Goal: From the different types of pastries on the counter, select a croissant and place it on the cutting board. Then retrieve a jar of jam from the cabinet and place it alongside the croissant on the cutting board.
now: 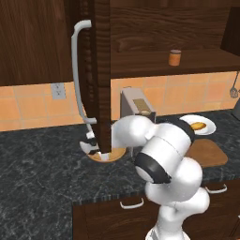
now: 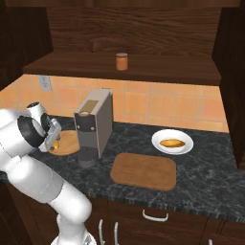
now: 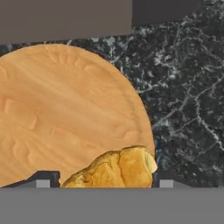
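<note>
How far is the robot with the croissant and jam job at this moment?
Nothing is finished: the cutting board is bare. The cabinet door stands open. In hand: the gripper sits low over the round wooden disc, the croissant between its fingertips. Left: move it to the board, then the jar of jam from the shelf.

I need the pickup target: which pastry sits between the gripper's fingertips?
The croissant on the round wooden disc, between the fingertips of the gripper. The oval pastry lies on the white plate.

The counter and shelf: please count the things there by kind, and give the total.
Pastries: 2, the croissant and the oval pastry
Wooden boards: 2, the cutting board and the round disc
White plate: 1
Coffee machine: 1
Jar of jam: 1
Total: 7
</note>
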